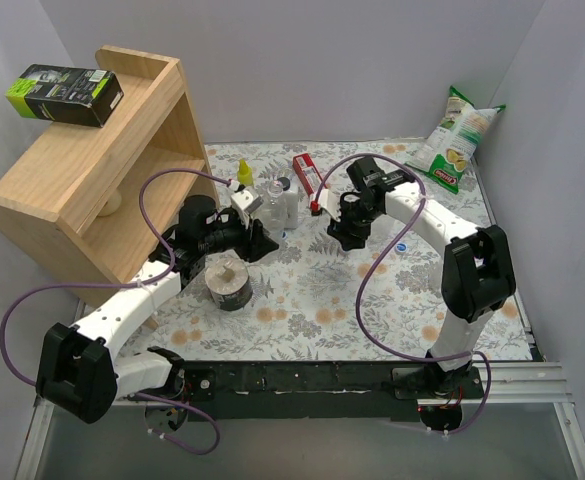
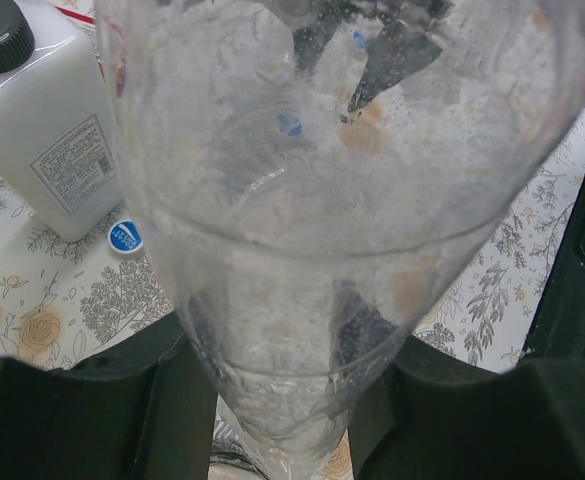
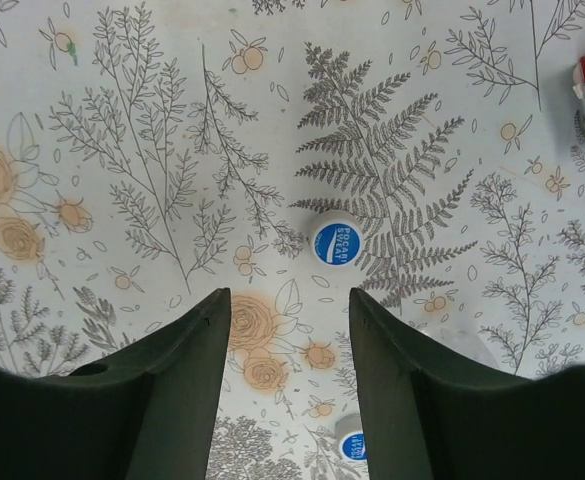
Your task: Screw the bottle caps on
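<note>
Between the fingers of the left claw [image 2: 287, 365] sits a clear bottle [image 2: 312, 200]. The claw is closed on the narrower end nearest the camera, with both fingers pressed against the plastic; whether that end is the neck or the base I cannot tell. The bottle is held left of the middle of the surface [image 3: 122, 100], toward its far edge, just beside a white bottle [image 2: 52, 140] with a black top.

It looks empty and thin-walled, so it is probably very light, slick, and easy to dent or twist under a hard squeeze. A grip on a stiffer band, such as the shoulder or the base, should resist turning better than the soft mid-wall.

Near the middle of the surface the right claw [image 3: 287, 300] hangs open, fingers spread and holding nothing. A blue cap [image 3: 336, 243] lies flat just beyond its tips. A second cap [image 3: 353, 445] lies close by, at the lower edge of that view.

The cap is likely stiff and almost weightless, but low and small. It wants pinching across its rim, with the fingers brought right down to the surface, or it may skid away.
</note>
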Available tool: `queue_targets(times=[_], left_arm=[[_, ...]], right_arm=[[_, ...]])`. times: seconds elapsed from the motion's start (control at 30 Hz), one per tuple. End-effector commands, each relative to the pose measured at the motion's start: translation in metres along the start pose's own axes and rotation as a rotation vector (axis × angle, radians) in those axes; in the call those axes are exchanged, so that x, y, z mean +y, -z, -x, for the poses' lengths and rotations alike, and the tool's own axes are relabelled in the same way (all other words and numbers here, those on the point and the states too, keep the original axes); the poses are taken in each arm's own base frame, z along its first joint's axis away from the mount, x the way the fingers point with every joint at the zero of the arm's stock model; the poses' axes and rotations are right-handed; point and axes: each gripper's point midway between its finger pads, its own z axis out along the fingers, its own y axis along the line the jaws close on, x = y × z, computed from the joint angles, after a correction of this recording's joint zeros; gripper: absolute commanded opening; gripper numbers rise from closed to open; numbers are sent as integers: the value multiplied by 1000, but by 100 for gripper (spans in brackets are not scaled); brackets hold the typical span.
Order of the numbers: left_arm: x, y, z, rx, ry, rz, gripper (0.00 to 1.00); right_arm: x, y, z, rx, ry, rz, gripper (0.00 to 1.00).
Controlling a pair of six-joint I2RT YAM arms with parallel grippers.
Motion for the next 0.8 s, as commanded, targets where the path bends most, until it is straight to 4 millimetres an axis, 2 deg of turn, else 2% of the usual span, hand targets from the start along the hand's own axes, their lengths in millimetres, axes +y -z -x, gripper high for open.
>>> queue_targets(times=[0.0,0.3,0.47,0.77], left_arm=[[2,5,16,-20,-6,42,0],[6,1,10,-7,-17,34,0],[7,-5,7,3,-19,19,0],[13,-9,0,13,25,34,0]], right_arm=[[-19,-8,1,4,139,-39,58],[-29,-38,-22,59,174,-42,57],[-31,-49,-22,41,176,-43,56],[-29,-66,-36,73,152,-16,50]])
